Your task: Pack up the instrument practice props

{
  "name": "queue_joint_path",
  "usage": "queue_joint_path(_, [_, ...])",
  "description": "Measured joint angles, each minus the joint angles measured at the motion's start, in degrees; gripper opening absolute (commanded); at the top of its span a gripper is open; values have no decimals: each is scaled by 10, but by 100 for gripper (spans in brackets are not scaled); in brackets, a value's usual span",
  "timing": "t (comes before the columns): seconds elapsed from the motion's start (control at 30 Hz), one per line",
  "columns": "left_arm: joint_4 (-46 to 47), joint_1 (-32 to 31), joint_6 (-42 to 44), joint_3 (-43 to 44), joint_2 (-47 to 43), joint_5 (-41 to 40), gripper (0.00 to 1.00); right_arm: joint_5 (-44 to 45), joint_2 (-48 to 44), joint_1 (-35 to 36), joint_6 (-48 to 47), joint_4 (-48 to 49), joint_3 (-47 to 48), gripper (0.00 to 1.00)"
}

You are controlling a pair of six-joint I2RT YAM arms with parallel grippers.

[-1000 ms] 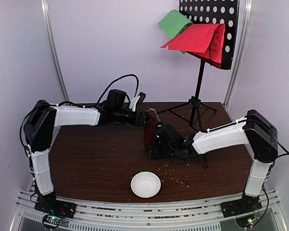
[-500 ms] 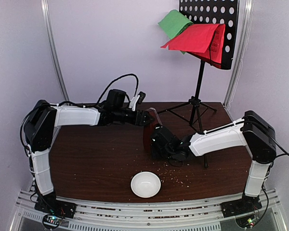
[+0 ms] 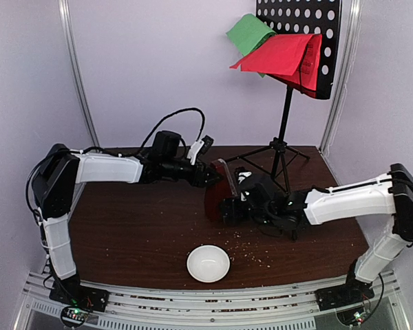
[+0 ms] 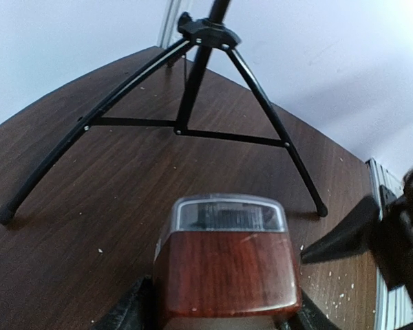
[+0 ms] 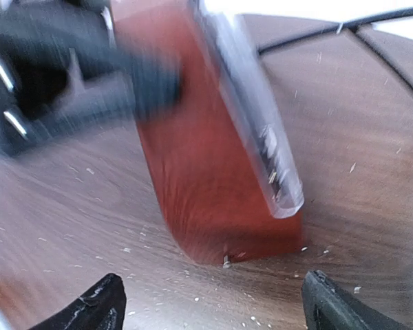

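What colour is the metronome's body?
The metronome is dark red-brown, wood-grained, with a clear cover; left wrist view shows it best.

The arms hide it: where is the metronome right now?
In the top view the metronome sits at the middle of the table, gripped by the left gripper, the open right gripper just right of it and the white bowl in front.

I'm looking into a lab test booth: plain pale walls (image 3: 144, 69), metal frame posts (image 3: 74, 69), robot arms (image 3: 110, 167) bolted beside a wooden counter (image 3: 138, 234).
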Motion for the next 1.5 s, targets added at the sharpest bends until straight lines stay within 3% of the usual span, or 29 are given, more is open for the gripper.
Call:
queue_joint_path(0.17, [-14,-9,92,-10,-8,33,41,-16,-108,-29,-18,31,-64,93])
queue_joint_path(0.33, [-41,-18,165,-13,-16,44,48,-65,-149,-91,-11,67,-138,80])
queue_joint_path(0.57, [-49,-19,195,-24,-26,40,82,-153,-128,-154,21,125,-188,66])
queue_joint_path(0.63, [-52,-20,197,-46,-36,33,85,-165,-108,-154,24,136,-184,62])
queue_joint_path(0.8, [-38,-23,189,-109,-74,0,89,-178,-39,-155,22,136,-148,57])
queue_joint_path(1.17, [66,-41,108,-253,-260,-105,89,-178,48,-155,4,133,-93,52])
queue_joint_path(1.5, [69,-47,5,-284,-294,-175,89,-197,95,-96,-13,129,-51,51])
